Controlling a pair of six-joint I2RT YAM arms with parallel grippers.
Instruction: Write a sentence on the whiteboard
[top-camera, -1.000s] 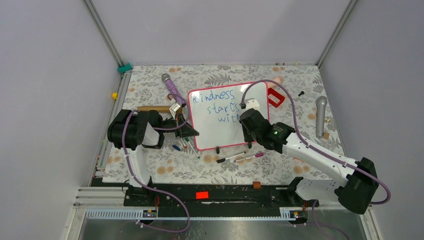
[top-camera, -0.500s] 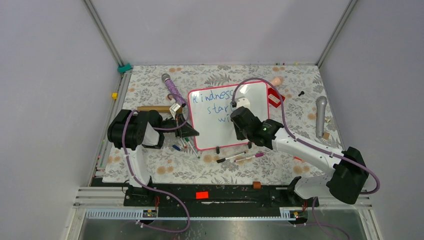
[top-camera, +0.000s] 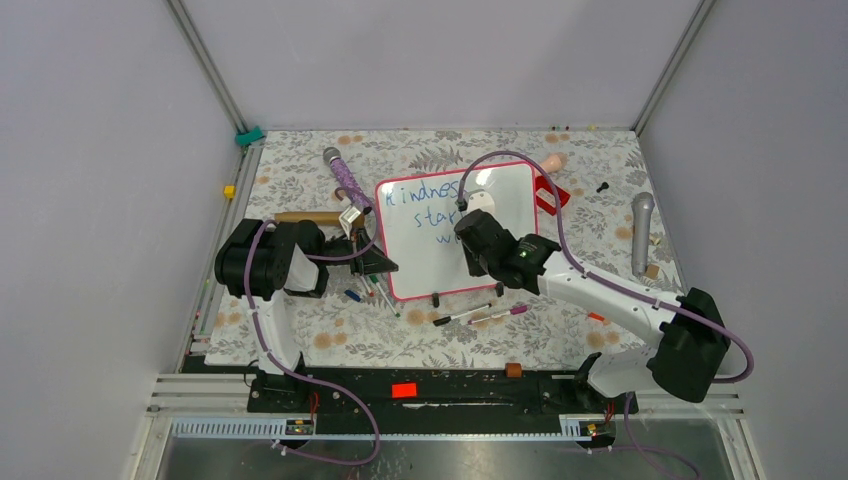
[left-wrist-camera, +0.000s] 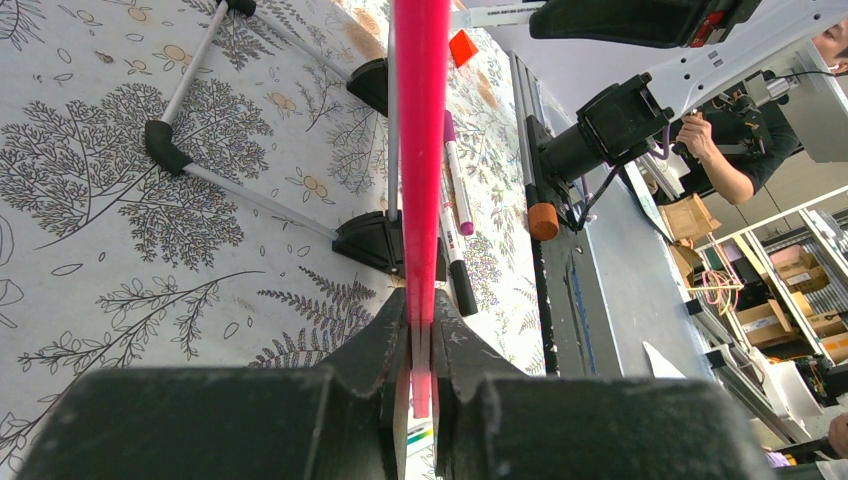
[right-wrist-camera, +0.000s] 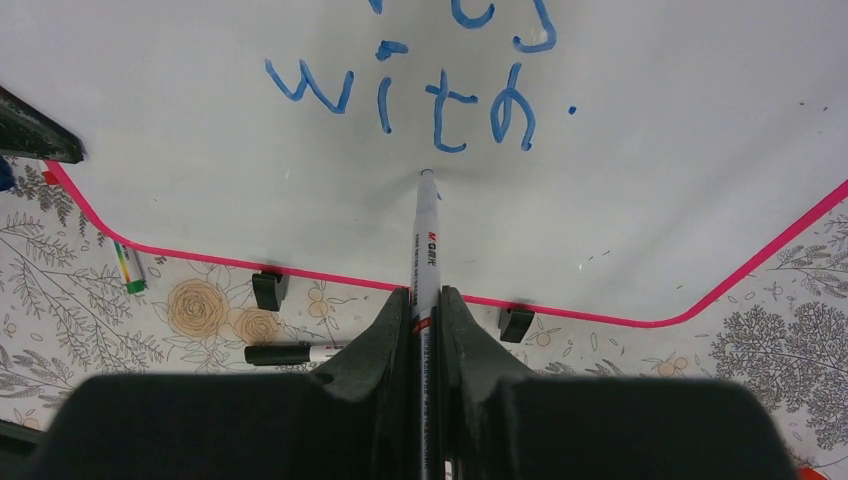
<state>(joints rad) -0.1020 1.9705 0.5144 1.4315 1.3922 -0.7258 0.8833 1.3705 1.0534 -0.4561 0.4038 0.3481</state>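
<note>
Whiteboard (top-camera: 415, 265) stands propped up mid-worktop (top-camera: 300, 330), with "Kindness starts with" on it in blue. Left pincer (left-wrist-camera: 422, 320) is clenched on the pink rim (left-wrist-camera: 420, 150) at the board's left edge. Right pincer (right-wrist-camera: 427, 300) is clamped on the marker (right-wrist-camera: 427, 240), tip just under "with". I can't tell whether the tip is touching or a hair off.

Risks as I see them:
- The left grip is only on a thin rim. Side load from a stroke could pivot the board, and the letters would skew.
- The marker is held by its barrel. If I press too hard it could slide back or tilt in the jaws, and then I'd get a faint line or none.
- The next word goes on a new line close to the near rim and the clip feet (right-wrist-camera: 266, 290), so room is tight and I could run off the edge.
- The right arm's purple cable (top-camera: 510, 160) arcs over the board. If it sags it could smear the ink.
- Loose pens (top-camera: 465, 316) lie just beside the near edge, and a low elbow would knock them.
</note>
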